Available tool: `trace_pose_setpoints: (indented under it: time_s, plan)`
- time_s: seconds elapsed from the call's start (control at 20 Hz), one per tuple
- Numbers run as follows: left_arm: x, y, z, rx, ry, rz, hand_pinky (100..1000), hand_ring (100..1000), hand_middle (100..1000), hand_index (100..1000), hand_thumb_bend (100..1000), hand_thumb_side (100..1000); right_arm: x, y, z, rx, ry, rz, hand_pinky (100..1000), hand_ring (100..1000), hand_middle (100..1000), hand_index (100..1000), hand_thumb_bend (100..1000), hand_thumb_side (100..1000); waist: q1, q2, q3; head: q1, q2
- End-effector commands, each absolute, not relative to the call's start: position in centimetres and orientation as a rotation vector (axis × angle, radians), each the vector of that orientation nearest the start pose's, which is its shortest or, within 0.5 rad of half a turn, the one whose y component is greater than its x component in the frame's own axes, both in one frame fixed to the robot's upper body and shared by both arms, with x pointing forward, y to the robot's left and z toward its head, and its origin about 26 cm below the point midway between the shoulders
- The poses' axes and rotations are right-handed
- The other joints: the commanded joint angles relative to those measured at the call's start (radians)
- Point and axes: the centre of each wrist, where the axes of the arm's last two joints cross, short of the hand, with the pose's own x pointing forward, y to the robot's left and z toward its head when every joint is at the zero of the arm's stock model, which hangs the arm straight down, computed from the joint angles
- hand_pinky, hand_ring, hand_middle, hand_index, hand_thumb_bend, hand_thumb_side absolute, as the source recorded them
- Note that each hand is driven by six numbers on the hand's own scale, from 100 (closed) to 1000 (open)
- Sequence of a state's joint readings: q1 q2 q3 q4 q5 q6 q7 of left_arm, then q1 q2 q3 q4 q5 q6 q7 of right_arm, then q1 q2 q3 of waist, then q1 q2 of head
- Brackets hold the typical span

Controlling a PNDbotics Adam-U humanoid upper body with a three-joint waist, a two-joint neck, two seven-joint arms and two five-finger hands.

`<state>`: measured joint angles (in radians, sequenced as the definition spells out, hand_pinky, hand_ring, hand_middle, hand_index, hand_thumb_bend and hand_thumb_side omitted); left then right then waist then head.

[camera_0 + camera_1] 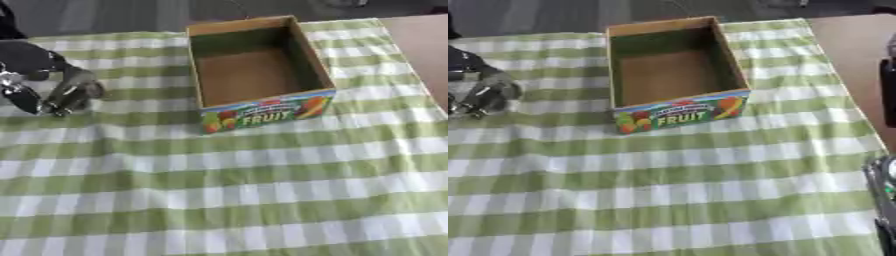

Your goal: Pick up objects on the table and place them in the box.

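An open cardboard box [259,107] with a colourful FRUIT label on its front wall stands at the middle back of the table. Its brown floor shows nothing inside. My left hand [68,92], black and silver, hovers low over the cloth at the left edge, well left of the box. Whether it holds anything is hidden from view. A dark and silver sliver of my right hand [883,195] shows at the lower right edge of the right eye view. No loose object shows on the cloth.
A green and white checked cloth [245,190] covers the table. A bare brown tabletop strip [424,50] lies at the far right. A dark shape [888,92] stands at the right edge of the right eye view.
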<state>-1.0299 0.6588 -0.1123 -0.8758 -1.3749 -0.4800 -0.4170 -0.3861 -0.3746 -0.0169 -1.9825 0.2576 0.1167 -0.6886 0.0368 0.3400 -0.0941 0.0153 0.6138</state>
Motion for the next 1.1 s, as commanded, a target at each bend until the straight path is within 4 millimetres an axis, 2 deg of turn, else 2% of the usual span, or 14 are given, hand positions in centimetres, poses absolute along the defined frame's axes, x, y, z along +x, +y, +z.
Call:
trace_pose_setpoints:
  time_s: [0.05, 0.3, 0.6, 1.1]
  plan:
    - [46.7, 36.0, 29.4, 1.376, -1.001, -1.895, 875, 827, 802, 946, 462, 306, 30.5, -26.3, 23.3, -0.873, -2.376, -0.28, 801, 614, 676, 783, 100, 665, 0.0, -0.018, 0.003, 0.002, 0.0]
    - [46.4, 35.4, 30.5, 1.388, -1.028, -1.876, 874, 826, 798, 943, 459, 319, 30.5, -26.4, 23.2, -0.873, -2.371, -0.277, 801, 614, 677, 782, 100, 664, 0.002, -0.023, 0.008, 0.001, -0.001]
    - [46.1, 35.0, 31.6, 1.447, -0.976, -1.879, 882, 827, 788, 939, 477, 302, 30.5, -26.3, 23.1, -0.869, -2.369, -0.271, 801, 614, 677, 782, 100, 664, 0.006, -0.027, 0.013, 0.001, -0.003]
    - [46.4, 34.7, 30.7, 1.351, -0.997, -1.952, 871, 820, 807, 943, 547, 289, 30.5, -26.3, 23.1, -0.868, -2.367, -0.283, 802, 615, 676, 782, 100, 663, 0.006, -0.028, 0.012, 0.0, -0.005]
